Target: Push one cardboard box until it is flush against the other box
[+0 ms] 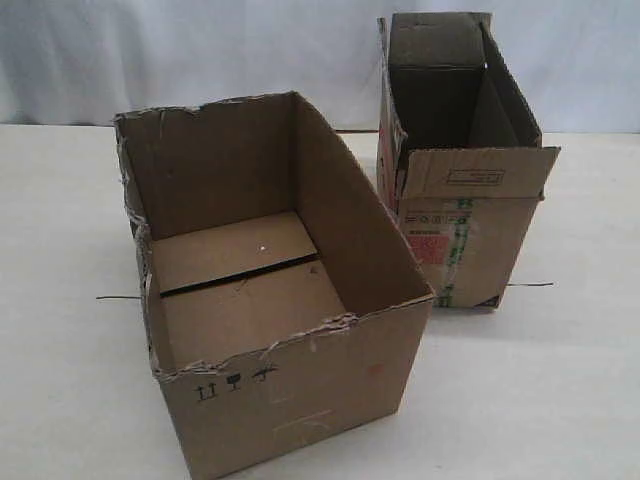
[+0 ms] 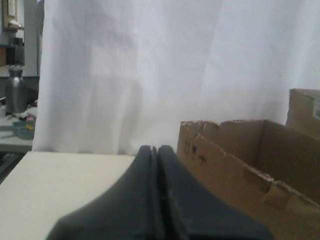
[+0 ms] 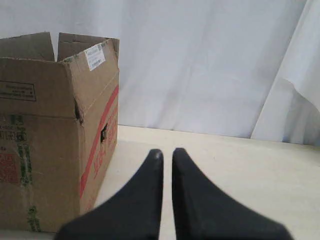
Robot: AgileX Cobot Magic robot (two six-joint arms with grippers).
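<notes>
Left gripper: fingers pressed together, nothing held, well above the table. The cardboard box is near its tip, off to one side and not touching. The ragged rim and black symbols face this camera.

Right gripper: fingers almost together with only a thin slit, empty. The other box stands close beside it, red stripe side toward the fingers.

Exterior view: no gripper in frame. The cardboard box is on the left and the other box on the right and farther back, both on the table. A gap is open between them and their walls are not parallel. The wide box's long axis runs near to far, slanted.

Judgement: the left arm is nearer the wide box. The push should go on its outer left wall, toward the right of the exterior view.

Only the exterior view shows the gap. Only the wrist views show the fingers.
</notes>
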